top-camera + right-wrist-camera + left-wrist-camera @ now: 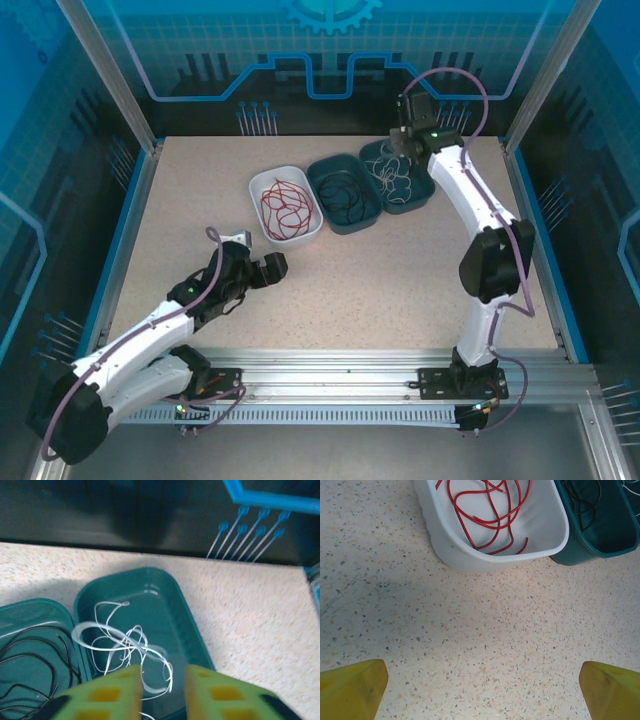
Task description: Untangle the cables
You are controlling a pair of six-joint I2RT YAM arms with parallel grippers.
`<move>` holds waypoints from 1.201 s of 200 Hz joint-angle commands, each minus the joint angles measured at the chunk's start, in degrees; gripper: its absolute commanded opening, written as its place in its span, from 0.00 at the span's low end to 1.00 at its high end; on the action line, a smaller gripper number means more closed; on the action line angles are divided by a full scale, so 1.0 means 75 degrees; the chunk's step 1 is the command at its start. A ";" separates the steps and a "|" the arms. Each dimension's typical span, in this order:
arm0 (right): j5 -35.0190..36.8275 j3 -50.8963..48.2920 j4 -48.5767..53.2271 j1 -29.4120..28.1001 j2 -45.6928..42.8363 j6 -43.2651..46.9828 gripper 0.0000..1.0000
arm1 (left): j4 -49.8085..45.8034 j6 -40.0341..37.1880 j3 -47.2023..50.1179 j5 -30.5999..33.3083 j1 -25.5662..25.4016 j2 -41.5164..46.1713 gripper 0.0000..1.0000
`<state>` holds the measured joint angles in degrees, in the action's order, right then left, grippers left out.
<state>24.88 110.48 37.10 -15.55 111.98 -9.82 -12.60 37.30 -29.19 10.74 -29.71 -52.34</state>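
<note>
The red cable (285,203) lies coiled in a white bin (262,232); in the left wrist view the red cable (490,515) fills that white bin (470,560). The black cable (345,195) rests in the middle dark teal bin (372,214), and the black cable (30,665) lies left of my right fingers. The whitish cable (125,640) is a loose, partly blurred tangle in the right teal bin (192,630). My right gripper (162,677) hovers open right over it, near the whitish cable (395,180). My left gripper (482,680) stands wide open over bare table, short of the white bin.
The three bins sit side by side at the back middle of the speckled table (380,280). A blue rail (545,260) and metal frame posts edge the table. The dark back wall (125,515) stands close behind the right teal bin.
</note>
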 commanded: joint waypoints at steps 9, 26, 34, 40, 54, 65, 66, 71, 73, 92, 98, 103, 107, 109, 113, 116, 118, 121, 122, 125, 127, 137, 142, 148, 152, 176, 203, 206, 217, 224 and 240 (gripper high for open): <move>-0.0020 -0.0359 0.0068 0.0055 -0.0188 -0.0071 0.53 | -0.0440 -0.0282 -0.0233 0.0325 0.0083 0.0261 0.99; -0.0156 -0.1428 -0.0499 0.0052 -0.0974 -0.0079 0.81 | -0.0640 -0.0482 -0.0290 0.0616 0.0083 0.0466 0.99; -0.0232 -0.2088 -0.0743 0.0068 -0.1438 -0.0059 1.00 | -0.0756 -0.0598 -0.0316 0.0807 0.0103 0.0577 0.99; -0.0284 -0.2487 -0.0896 0.0066 -0.1780 -0.0019 1.00 | -0.0848 -0.0699 -0.0343 0.0986 0.0103 0.0671 0.99; -0.0239 -0.3452 -0.1165 0.0069 -0.2615 -0.0014 1.00 | -0.1012 -0.0963 -0.0392 0.1554 0.0118 0.0910 0.99; -0.0153 -0.4294 -0.1367 0.0070 -0.3298 0.0046 1.00 | -0.0992 -0.1282 -0.0377 0.2074 0.0130 0.1145 0.99; -0.0153 -0.4356 -0.1382 0.0075 -0.3355 0.0051 1.00 | -0.0980 -0.1311 -0.0370 0.2120 0.0130 0.1167 0.99; -0.0104 -0.4719 -0.1492 0.0076 -0.3608 0.0078 1.00 | -0.0875 -0.1472 -0.0320 0.2401 0.0128 0.1289 0.99; -0.0083 -0.4877 -0.1532 0.0080 -0.3695 0.0088 1.00 | -0.0828 -0.1534 -0.0293 0.2494 0.0135 0.1334 0.99; 0.0241 -0.6180 -0.1967 0.0126 -0.4717 0.0077 1.00 | 0.0062 -0.2342 0.0089 0.3406 0.0162 0.1805 0.99; 0.0317 -0.6606 -0.2140 0.0143 -0.5012 0.0107 1.00 | 0.0431 -0.2695 0.0264 0.3626 0.0176 0.1923 0.99; 0.0312 -0.6999 -0.2393 0.0162 -0.5239 0.0244 1.00 | 0.0784 -0.2991 0.0416 0.3757 0.0204 0.2014 0.99; 0.0346 -0.7325 -0.2631 0.0162 -0.5460 0.0370 1.00 | 0.1025 -0.3201 0.0526 0.3836 0.0228 0.2068 0.99; 0.0346 -0.7471 -0.2748 0.0163 -0.5562 0.0419 1.00 | 0.1135 -0.3297 0.0572 0.3872 0.0251 0.2091 0.99; 0.0399 -0.7771 -0.2989 0.0157 -0.5755 0.0503 1.00 | 0.1324 -0.3472 0.0663 0.3928 0.0304 0.2124 0.99; 0.0419 -0.7936 -0.3176 0.0168 -0.5900 0.0556 1.00 | 0.1477 -0.3609 0.0727 0.3953 0.0352 0.2145 0.99; 0.0444 -0.8186 -0.3280 0.0173 -0.5991 0.0582 1.00 | 0.1559 -0.3695 0.0769 0.3960 0.0391 0.2149 0.99; 0.0454 -0.8441 -0.3474 0.0179 -0.6122 0.0642 1.00 | 0.1704 -0.3817 0.0841 0.3958 0.0441 0.2150 0.99; 0.0455 -0.8509 -0.3525 0.0183 -0.6167 0.0654 1.00 | 0.1745 -0.3850 0.0861 0.3964 0.0455 0.2150 0.99; 0.0472 -0.8713 -0.3719 0.0189 -0.6290 0.0717 1.00 | 0.1896 -0.3986 0.0917 0.3953 0.0524 0.2144 0.99; 0.0477 -0.8843 -0.3875 0.0194 -0.6355 0.0766 1.00 | 0.1995 -0.4056 0.0963 0.3939 0.0568 0.2134 0.99; 0.0540 -0.9461 -0.4407 0.0213 -0.6748 0.0975 1.00 | 0.2485 -0.4338 0.1193 0.3842 0.0873 0.2056 0.99; 0.0575 -0.9732 -0.4702 0.0222 -0.6907 0.1091 1.00 | 0.2720 -0.4423 0.1306 0.3746 0.1047 0.1987 0.99; 0.0577 -1.0091 -0.5058 0.0227 -0.7128 0.1265 1.00 | 0.2943 -0.4449 0.1414 0.3576 0.1310 0.1896 0.99; 0.0563 -1.0312 -0.5308 0.0233 -0.7249 0.1369 1.00 | 0.3085 -0.4455 0.1480 0.3417 0.1504 0.1828 0.99; 0.0626 -1.1488 -0.6795 0.0268 -0.7832 0.1995 1.00 | 0.4243 -0.4341 0.1903 0.2035 0.2674 0.1263 0.99; 0.0683 -1.2195 -0.7697 0.0423 -0.8092 0.2339 1.00 | 0.5352 -0.4283 0.2092 0.0893 0.3510 0.0322 0.99; 0.0680 -1.2239 -0.7741 0.0454 -0.8098 0.2341 1.00 | 0.5413 -0.4302 0.2097 0.0846 0.3541 0.0227 0.99; 0.0588 -1.2397 -0.7961 0.0569 -0.8102 0.2313 1.00 | 0.5694 -0.4442 0.2125 0.0723 0.3597 -0.0097 0.99; 0.0523 -1.2493 -0.8129 0.0667 -0.8099 0.2244 1.00 | 0.5963 -0.4521 0.2176 0.0643 0.3599 -0.0305 0.99; 0.0094 -1.2612 -0.8380 0.0911 -0.8028 0.1989 1.00 | 0.6836 -0.4639 0.2420 0.0329 0.3625 -0.0766 0.99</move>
<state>28.10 17.50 -16.64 -11.31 51.96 5.56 25.69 5.32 -13.74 19.68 -3.14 -54.57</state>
